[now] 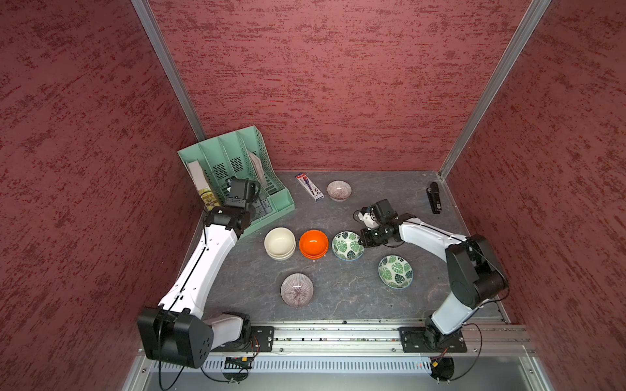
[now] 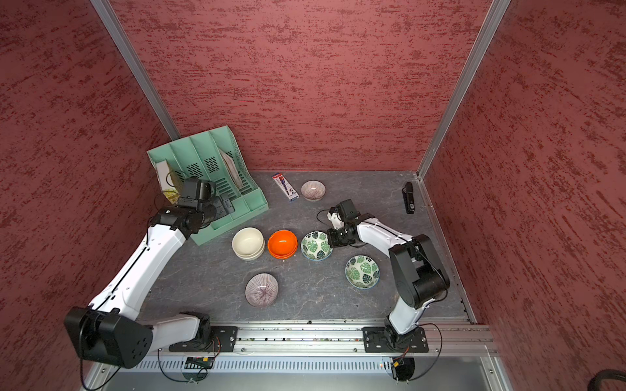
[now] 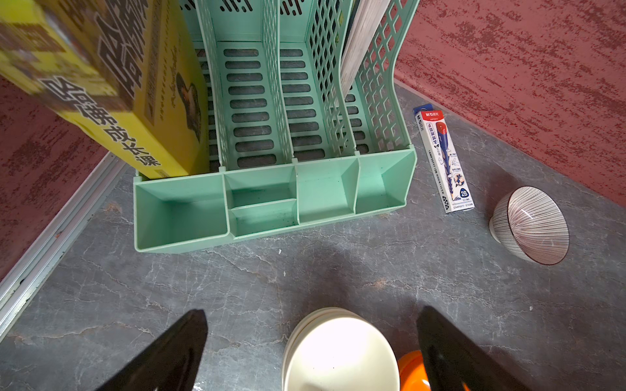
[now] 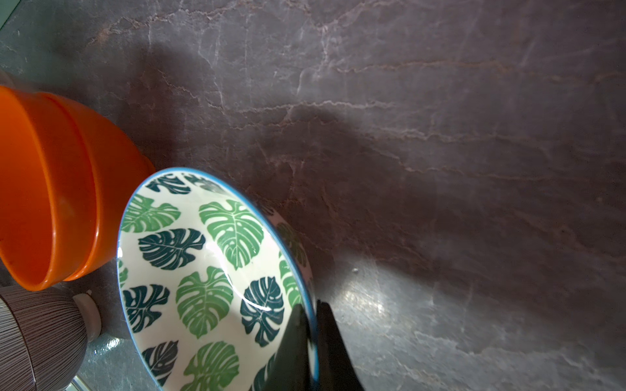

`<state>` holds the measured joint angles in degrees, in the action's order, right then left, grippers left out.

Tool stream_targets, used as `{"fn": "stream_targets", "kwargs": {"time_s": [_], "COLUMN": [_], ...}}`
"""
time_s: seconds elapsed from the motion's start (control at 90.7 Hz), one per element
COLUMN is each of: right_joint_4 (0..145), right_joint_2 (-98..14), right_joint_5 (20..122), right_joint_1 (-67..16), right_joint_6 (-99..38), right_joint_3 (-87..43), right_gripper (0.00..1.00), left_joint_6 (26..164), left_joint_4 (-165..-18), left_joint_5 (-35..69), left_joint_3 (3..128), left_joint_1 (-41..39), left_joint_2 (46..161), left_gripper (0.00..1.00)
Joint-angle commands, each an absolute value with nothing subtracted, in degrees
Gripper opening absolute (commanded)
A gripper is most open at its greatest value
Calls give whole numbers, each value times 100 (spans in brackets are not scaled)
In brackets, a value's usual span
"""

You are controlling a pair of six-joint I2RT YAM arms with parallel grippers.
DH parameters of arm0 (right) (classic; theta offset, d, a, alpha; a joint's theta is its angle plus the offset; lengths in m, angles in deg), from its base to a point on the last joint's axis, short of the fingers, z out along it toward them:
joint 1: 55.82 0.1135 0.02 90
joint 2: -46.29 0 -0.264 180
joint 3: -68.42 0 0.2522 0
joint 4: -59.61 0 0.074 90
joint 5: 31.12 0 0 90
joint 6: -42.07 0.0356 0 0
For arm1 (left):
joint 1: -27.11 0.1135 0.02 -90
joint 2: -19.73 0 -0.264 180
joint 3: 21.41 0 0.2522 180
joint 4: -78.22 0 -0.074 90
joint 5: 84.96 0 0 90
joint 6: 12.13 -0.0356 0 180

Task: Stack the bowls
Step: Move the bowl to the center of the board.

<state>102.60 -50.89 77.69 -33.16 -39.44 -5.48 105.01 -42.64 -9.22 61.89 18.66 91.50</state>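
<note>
Two cream bowls (image 1: 279, 243) sit nested, and two orange bowls (image 1: 313, 244) sit nested beside them. My right gripper (image 4: 311, 306) is shut on the rim of a leaf-patterned bowl (image 1: 347, 245) right next to the orange stack, one finger inside and one outside. A second leaf bowl (image 1: 395, 271) lies alone to the right. One purple-lined bowl (image 1: 297, 289) lies near the front, another (image 1: 339, 190) at the back. My left gripper (image 3: 311, 309) hangs open and empty high above the table, near the cream stack (image 3: 338, 352).
A green file organizer (image 1: 237, 176) holding a yellow book (image 3: 111, 84) stands at the back left. A pencil box (image 1: 309, 187) lies beside the rear lined bowl. A black stapler (image 1: 434, 198) rests by the right wall. Red walls close three sides.
</note>
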Motion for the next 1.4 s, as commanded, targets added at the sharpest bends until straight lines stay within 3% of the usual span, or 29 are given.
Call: {"fn": "stream_targets", "kwargs": {"time_s": [0.0, 0.187, 0.694, 0.97, 1.389], "right_joint_4": [10783, 10775, 10692, 10609, 10612], "right_joint_2": [-5193, -5293, -5014, -4947, -5176], "right_joint_5": [7376, 7468, 7531, 7797, 7820], "right_joint_1": [-3374, -3366, -3365, -3358, -3264], "right_joint_6": [-4123, -4129, -4082, -4097, -4132], "right_joint_3": [-420, -461, -435, -572, -668], "right_gripper": [1, 2, 28, 8, 6], "left_joint_6": [10437, 10424, 10433, 10443, 10459], "left_joint_4": [-4299, -4278, -4291, -4309, -4337], "left_joint_5": [-997, -1029, -1010, -995, -964], "left_joint_3": [6242, 6231, 6247, 6201, 6164], "left_joint_1": [1894, 1910, 1920, 1920, 1937], "left_joint_2": [9092, 9057, 9066, 9051, 9049], "left_gripper": [100, 100, 100, 100, 100]}}
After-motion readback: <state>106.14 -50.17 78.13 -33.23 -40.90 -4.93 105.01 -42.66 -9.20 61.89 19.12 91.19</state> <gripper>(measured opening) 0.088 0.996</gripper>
